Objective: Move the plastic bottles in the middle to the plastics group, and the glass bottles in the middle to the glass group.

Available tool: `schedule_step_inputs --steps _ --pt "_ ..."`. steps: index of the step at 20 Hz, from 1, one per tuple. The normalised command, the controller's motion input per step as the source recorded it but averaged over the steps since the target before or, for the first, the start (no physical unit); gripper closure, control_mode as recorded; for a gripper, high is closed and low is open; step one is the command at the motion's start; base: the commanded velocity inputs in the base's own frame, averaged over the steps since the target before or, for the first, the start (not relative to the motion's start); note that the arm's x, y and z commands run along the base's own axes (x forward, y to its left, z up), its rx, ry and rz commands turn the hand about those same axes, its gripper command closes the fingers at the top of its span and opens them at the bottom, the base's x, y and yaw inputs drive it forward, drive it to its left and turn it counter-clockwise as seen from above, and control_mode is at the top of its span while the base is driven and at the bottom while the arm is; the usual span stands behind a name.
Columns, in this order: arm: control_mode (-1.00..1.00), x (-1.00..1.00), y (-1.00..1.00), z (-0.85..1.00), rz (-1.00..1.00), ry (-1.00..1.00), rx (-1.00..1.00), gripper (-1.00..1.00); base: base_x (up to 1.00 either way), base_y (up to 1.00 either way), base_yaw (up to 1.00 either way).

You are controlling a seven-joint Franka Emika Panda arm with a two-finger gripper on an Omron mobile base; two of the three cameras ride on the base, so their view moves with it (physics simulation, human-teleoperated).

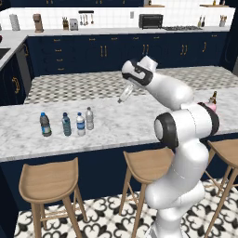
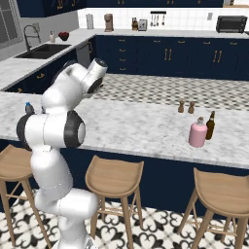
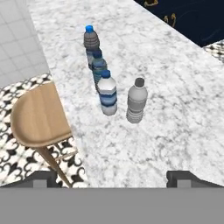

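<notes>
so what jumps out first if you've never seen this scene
The big white arm bent over the marble counter. Then four small bottles close together near the counter's left end, and a pink bottle beside a slim brown bottle toward the right.

No lettering can be read anywhere; the blue-label bottle [image 3: 107, 95] shows only blurred bands.
</notes>
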Motion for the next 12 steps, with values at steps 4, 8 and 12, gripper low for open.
schedule_step_inputs --steps 4,8,12 --pt "-1.0 -0.42 -0.24 0.32 -0.22 0.09 -0.11 -1.0 0.0 0.0 0.0" --pt "-1.0 -0.43 -0.72 -0.04 -0.35 0.03 0.03 -1.0 0.0 0.0 0.0" --pt "-1.0 -0.82 -0.65 -0.01 -0.37 -0.11 0.05 -1.0 0.0 0.0 0.0"
